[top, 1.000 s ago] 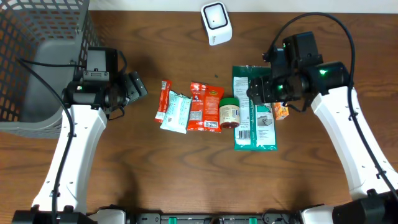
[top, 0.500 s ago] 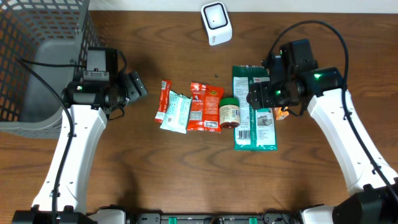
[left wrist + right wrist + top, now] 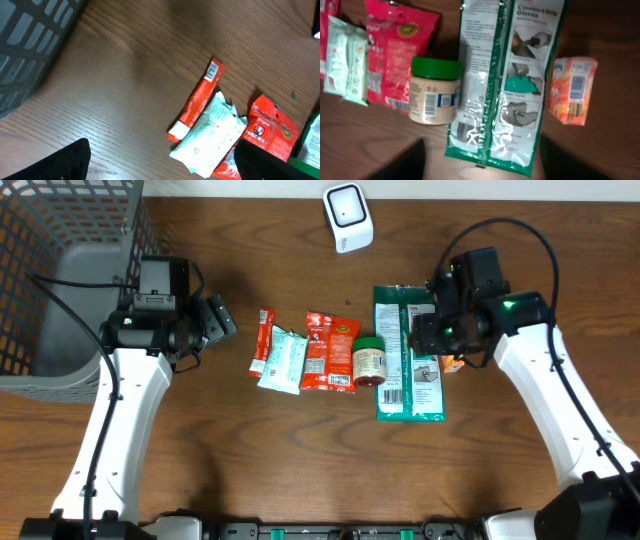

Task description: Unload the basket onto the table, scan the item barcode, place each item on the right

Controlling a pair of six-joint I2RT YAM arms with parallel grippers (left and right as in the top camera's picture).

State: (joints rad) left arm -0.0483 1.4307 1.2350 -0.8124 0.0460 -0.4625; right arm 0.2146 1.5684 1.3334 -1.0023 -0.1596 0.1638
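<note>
Brown wood tabletop. Overhead: orange box (image 3: 455, 363) mostly hidden under right arm, whole only in right wrist view; right gripper (image 3: 418, 333) covers middle of green gloves bag (image 3: 408, 380), right of centre. Its fingers (image 3: 400, 160) are blurred dark shapes, apart, nothing clamped. Left gripper (image 3: 222, 318) wide apart, empty, near basket (image 3: 60, 270). Snack bag (image 3: 267, 131) cut off at lower right edge of left wrist view. Scanner (image 3: 348, 217) top centre. Since earlier: right arm shifted slightly lower, hiding more of the box; left arm and packets unmoved.
</note>
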